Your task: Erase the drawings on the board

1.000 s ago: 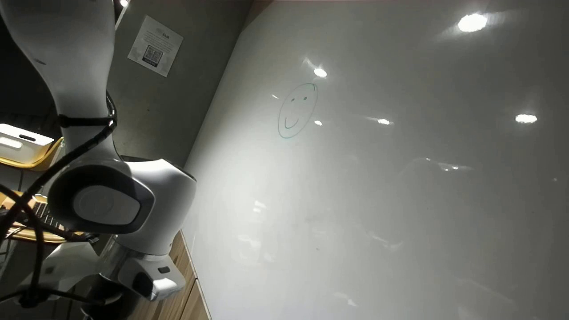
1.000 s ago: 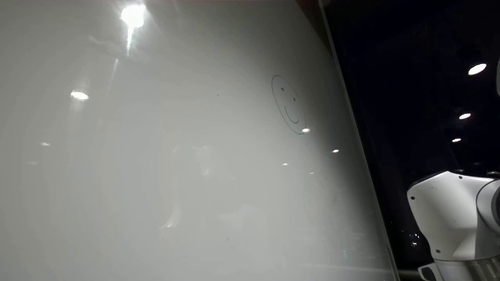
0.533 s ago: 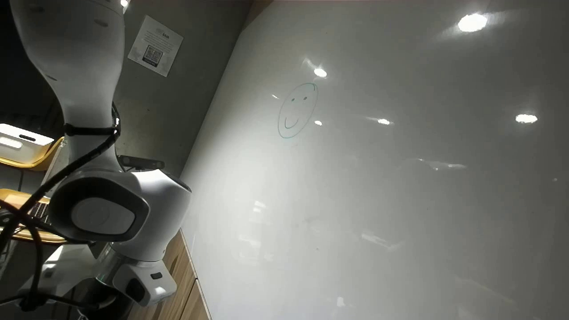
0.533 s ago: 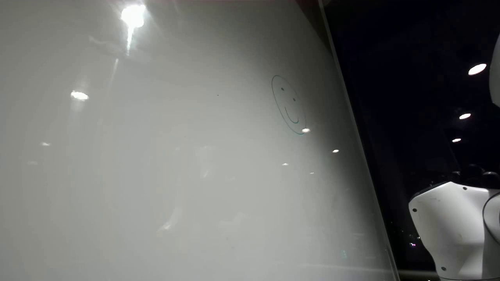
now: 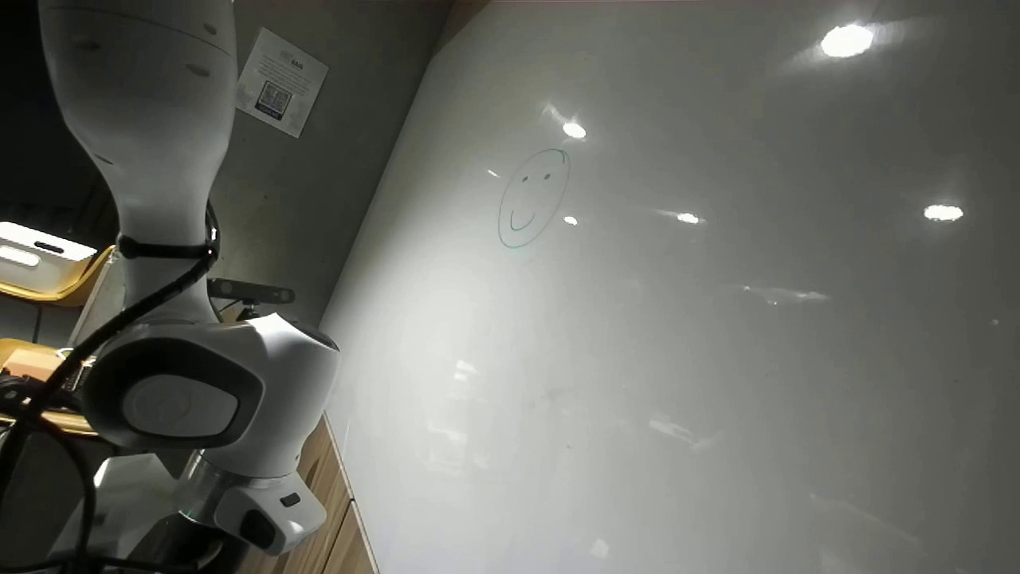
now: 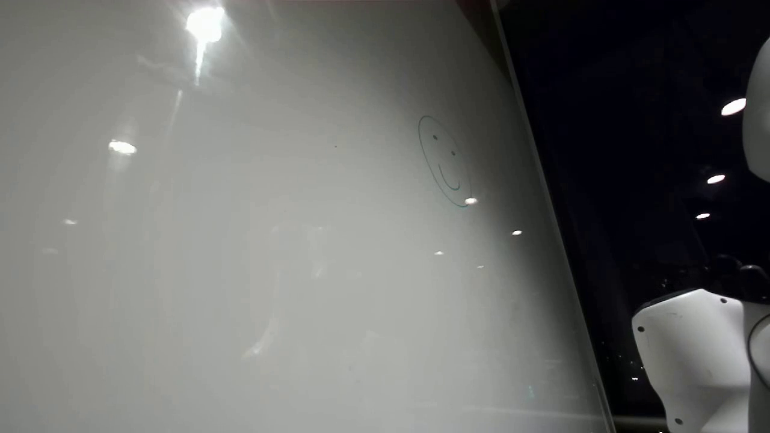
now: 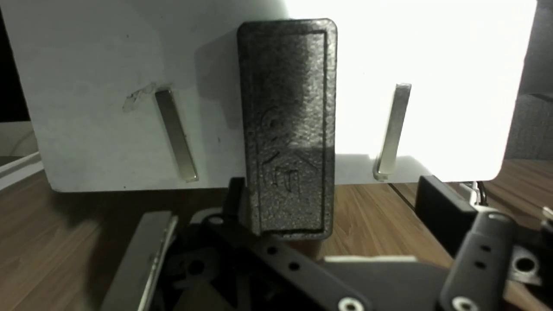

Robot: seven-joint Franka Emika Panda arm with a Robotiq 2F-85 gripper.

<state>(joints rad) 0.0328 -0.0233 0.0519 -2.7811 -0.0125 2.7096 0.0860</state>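
The drawing, a thin green smiley face, shows on the board in both exterior views [image 5: 534, 199] [image 6: 444, 165]. The board is a large glossy white surface with light reflections [image 5: 677, 359] [image 6: 240, 240]. In the wrist view a dark grey rectangular block [image 7: 289, 129], like a felt eraser, stands against a white panel [image 7: 86, 142] with two metal strips. My gripper [image 7: 339, 198] is open, its fingers wide apart. The block's lower end is between them, close beside the left finger; I cannot tell if they touch. The gripper is not visible in the exterior views.
A wooden surface [image 7: 376, 216] lies below the panel and shows by the board's lower edge in an exterior view [image 5: 319, 486]. Black cables [image 5: 72, 359] hang along the arm [image 5: 171, 399]. A paper sign [image 5: 283, 84] is on the grey wall. A white-and-yellow bin [image 5: 48, 263] stands behind.
The arm has moved down in both exterior views, its upper part also shifting toward the board. A dark camera bar behind it has come into view. The drawing is unchanged.
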